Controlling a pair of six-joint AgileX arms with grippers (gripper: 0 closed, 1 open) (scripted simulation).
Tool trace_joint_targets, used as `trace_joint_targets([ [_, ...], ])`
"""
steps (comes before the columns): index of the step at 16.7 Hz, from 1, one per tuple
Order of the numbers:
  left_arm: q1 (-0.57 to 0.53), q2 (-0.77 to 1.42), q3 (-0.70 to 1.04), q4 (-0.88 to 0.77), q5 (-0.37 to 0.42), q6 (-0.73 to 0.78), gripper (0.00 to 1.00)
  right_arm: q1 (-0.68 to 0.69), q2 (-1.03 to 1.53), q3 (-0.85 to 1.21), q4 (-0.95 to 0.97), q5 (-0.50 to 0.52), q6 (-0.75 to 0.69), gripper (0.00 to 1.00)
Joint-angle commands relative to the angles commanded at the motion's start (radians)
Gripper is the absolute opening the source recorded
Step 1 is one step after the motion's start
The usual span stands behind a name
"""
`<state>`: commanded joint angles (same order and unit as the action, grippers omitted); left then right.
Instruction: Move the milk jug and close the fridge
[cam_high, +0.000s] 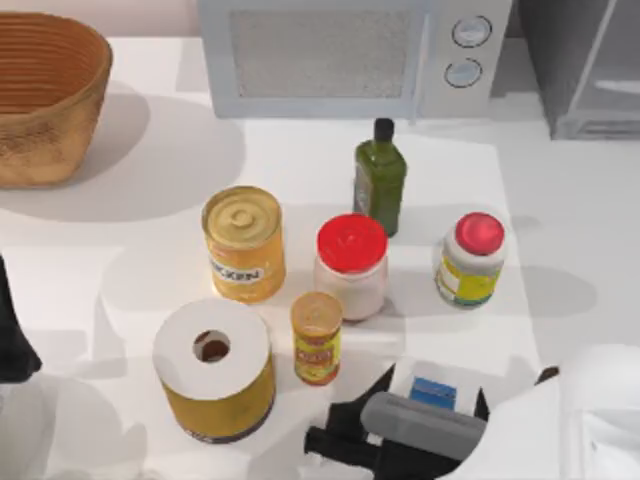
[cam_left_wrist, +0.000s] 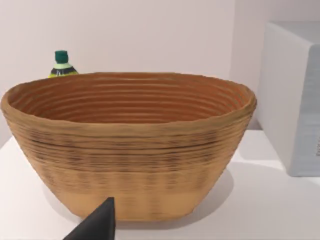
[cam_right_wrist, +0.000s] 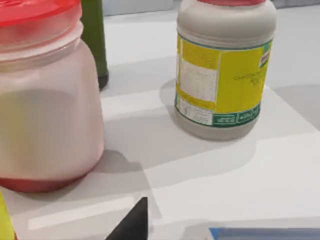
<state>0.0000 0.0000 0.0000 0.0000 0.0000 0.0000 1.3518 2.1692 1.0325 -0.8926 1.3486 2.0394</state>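
The milk jug (cam_high: 433, 391), a small white carton with a blue top, stands near the table's front edge, right of centre. My right gripper (cam_high: 427, 400) hangs low over it, open, with a dark finger on either side of the carton. In the right wrist view one fingertip (cam_right_wrist: 132, 225) stands a little apart from the jug's blue top (cam_right_wrist: 265, 233). The fridge (cam_high: 575, 70), a grey cabinet, is at the back right corner with its pale door (cam_high: 620, 85) swung open. My left gripper (cam_high: 12, 340) is parked at the table's left edge.
Behind the jug stand a small orange can (cam_high: 316, 337), a white jar with a red lid (cam_high: 351, 265), a yellow-labelled jar (cam_high: 470, 260), a green bottle (cam_high: 380, 180), a yellow can (cam_high: 243, 243) and a big white-topped tin (cam_high: 213, 370). A microwave (cam_high: 340, 55) and a basket (cam_high: 45, 95) line the back.
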Motion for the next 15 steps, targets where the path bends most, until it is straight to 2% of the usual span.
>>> trace_joint_targets([
  [8,0.000,0.000,0.000,0.000,0.000,0.000,1.00,0.000,0.000,0.000,0.000,0.000,0.000,0.02],
  [15,0.000,0.000,0.000,0.000,0.000,0.000,1.00,0.000,0.000,0.000,0.000,0.000,0.000,0.00],
])
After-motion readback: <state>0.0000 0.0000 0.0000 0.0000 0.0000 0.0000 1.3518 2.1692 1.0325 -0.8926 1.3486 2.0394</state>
